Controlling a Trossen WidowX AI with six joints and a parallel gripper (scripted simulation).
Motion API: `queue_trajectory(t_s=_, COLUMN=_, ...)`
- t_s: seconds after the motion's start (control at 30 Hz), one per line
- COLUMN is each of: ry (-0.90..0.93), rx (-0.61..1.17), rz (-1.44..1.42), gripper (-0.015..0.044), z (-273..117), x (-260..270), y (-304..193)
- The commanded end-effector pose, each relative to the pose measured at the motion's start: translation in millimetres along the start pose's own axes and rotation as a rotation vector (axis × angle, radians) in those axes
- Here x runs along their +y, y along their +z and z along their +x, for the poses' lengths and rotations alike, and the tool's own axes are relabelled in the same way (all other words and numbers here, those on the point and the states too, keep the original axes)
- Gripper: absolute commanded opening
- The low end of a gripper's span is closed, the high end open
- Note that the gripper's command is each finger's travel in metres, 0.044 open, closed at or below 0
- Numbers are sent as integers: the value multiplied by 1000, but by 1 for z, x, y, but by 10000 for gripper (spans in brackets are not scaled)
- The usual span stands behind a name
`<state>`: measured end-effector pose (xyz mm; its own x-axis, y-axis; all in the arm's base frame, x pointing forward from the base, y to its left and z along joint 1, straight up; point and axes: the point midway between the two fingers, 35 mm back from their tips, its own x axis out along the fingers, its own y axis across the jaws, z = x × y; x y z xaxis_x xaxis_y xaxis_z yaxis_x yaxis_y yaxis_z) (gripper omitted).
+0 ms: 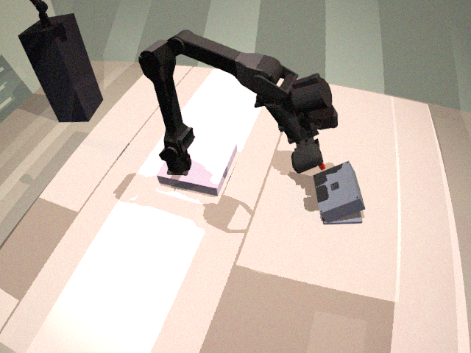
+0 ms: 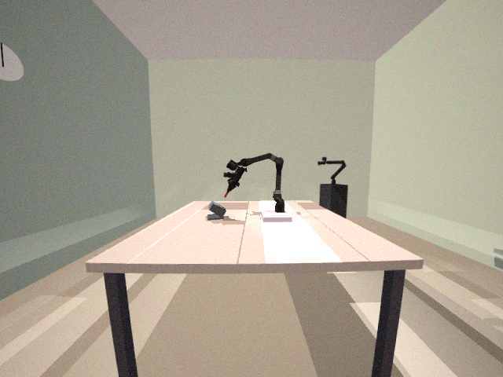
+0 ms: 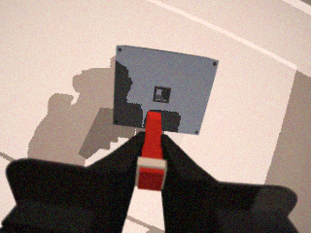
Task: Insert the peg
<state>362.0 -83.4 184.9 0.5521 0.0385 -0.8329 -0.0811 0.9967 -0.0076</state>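
"How's the black parallel-jaw gripper (image 1: 321, 164) (image 2: 228, 192) (image 3: 153, 138)?"
"Clamped on the red, square-sided peg (image 1: 321, 166) (image 2: 225, 195) (image 3: 154, 131), tilted above the table (image 1: 304, 243) (image 2: 190, 239) (image 3: 253, 97)."
"And the grey sloped panel (image 1: 344, 182) (image 2: 217, 209) (image 3: 141, 73)?"
"Near the peg's tip, at the table's left in the exterior view; its square hole (image 1: 334, 185) (image 3: 161, 94) is unfilled."

It looks to me like a bare robot lab or test room. A black arm (image 1: 207, 51) (image 2: 255, 157) stands on a pale block (image 1: 197, 176) (image 2: 277, 217) on a big table (image 1: 304, 246) (image 2: 174, 247) with dark legs, and a second arm (image 2: 335, 162) sits on a dark pedestal (image 1: 62, 72) (image 2: 332, 199) behind. Plain greenish walls surround us, and part of a round pale clock-like disc (image 2: 9, 64) shows on one.
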Motion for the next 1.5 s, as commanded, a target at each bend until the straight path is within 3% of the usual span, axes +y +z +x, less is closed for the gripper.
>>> queue_trajectory(t_s=0.0, ry=5, rx=1, rz=0, gripper=0, z=12, x=-2, y=-1)
queue_trajectory(t_s=1.47, ry=-7, rx=-29, rz=1, gripper=0, z=67, x=-9, y=1)
